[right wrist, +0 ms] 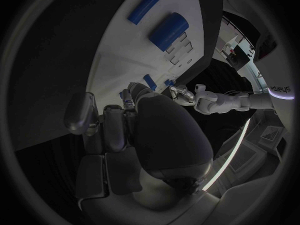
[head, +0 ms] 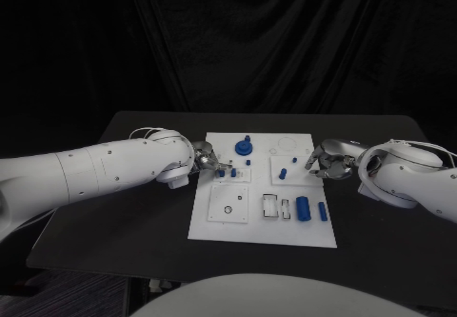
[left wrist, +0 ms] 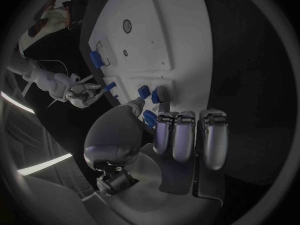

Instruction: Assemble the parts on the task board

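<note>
Parts inspected at this moment: I see small blue pieces spread over the white task board (head: 214,228), which lies flat in the middle of the black table (head: 124,224). 2 short blue pegs (head: 226,173) stand in the plate near the board's left edge, a larger knobbed piece (head: 244,146) stands near its far edge, and a thick blue cylinder (head: 303,207) with a slimmer blue rod (head: 323,211) just beside it lies toward the near right.

Left hand (head: 204,160): at the board's left edge, fingertips close to the 2 pegs. In the left wrist view its fingers (left wrist: 184,135) hang curled together over the board beside those pegs; I cannot tell whether anything is pinched there.

Right hand (head: 329,163): at the board's right edge, fingers drawn in, near another small upright peg (head: 282,174). From the right wrist view I cannot tell whether it holds a part.

Handling judgement: the parts look like rigid moulded plastic, light, smooth-sided and likely to slip or roll, the cylinders especially. I would take each peg by its sides, near the top, with a thumb-and-finger pinch, and keep it upright for seating. The cylinder wants a grasp across its middle. The board looks stiff; whether it is fastened down I cannot see.
</note>
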